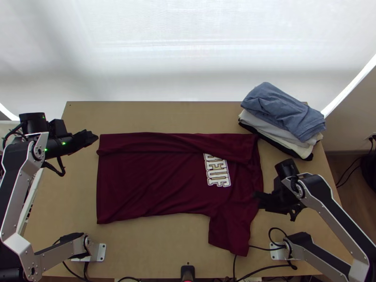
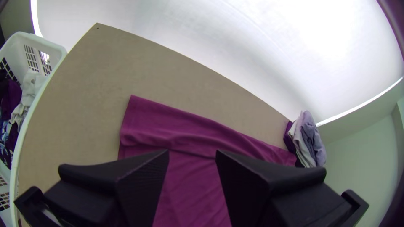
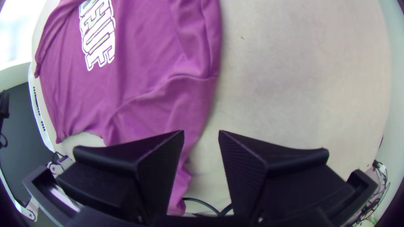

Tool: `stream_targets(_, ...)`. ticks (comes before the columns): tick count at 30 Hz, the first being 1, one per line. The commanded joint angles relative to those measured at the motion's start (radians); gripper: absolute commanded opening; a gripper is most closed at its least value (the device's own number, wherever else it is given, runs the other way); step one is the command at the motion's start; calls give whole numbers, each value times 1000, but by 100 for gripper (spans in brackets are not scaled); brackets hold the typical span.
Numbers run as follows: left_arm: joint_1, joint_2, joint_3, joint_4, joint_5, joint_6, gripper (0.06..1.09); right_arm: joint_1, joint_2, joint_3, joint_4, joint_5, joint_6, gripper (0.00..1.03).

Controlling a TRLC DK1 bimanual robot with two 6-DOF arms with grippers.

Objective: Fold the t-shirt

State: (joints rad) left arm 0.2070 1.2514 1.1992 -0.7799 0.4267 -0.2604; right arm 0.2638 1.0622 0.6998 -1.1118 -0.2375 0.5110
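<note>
Overall, the white sheet was the largest thing, hanging past the table's twelve o'clock edge. The table came next, light and wooden.

The maroon shirt lay over the table's middle, mostly spread. Its hem end was toward nine o'clock and its shoulder end toward three. A long strip along its twelve o'clock side was turned inward over the body, and one sleeve stuck out toward five o'clock. Soft creases crossed the body.

At nine o'clock, beside the table, was a white basket with clothes in it. At two o'clock sat a pile of folded cloth, blue on top, then grey and cream, with black at the bottom; it was near the shirt's one o'clock corner.

The left gripper was at ten o'clock, by the hem corner, its fingers spread wide and pinching nothing. The right gripper was between three and four o'clock, at the shirt's shoulder edge. Its fingers were spread too, with no cloth pinched between them.

The pale print sat toward the shirt's three o'clock end, partly covered by the turned strip. Thinnest were the black cables around five o'clock.
</note>
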Motion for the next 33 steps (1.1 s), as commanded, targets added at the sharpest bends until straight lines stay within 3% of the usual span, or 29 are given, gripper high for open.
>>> stream_targets(1,6,-21,-21,-16,9,21,64,26,50,-31,24,-13,-11,60)
stream_targets(19,12,-23,-13,-38,3,43,64,32,196,-91,176,-17,-43,60)
stream_targets(26,-4,-18,-27,-185,-8,251,64,40,197,-106,193,-20,-40,55)
stream_targets(27,-4,-18,-27,-202,-9,276,64,43,197,-108,194,-22,-40,50)
stream_targets(30,5,-20,-30,-226,-9,314,64,61,194,-109,207,-31,-37,15)
stream_targets(33,6,-21,-32,-252,-9,345,64,74,183,-111,211,-33,-35,13)
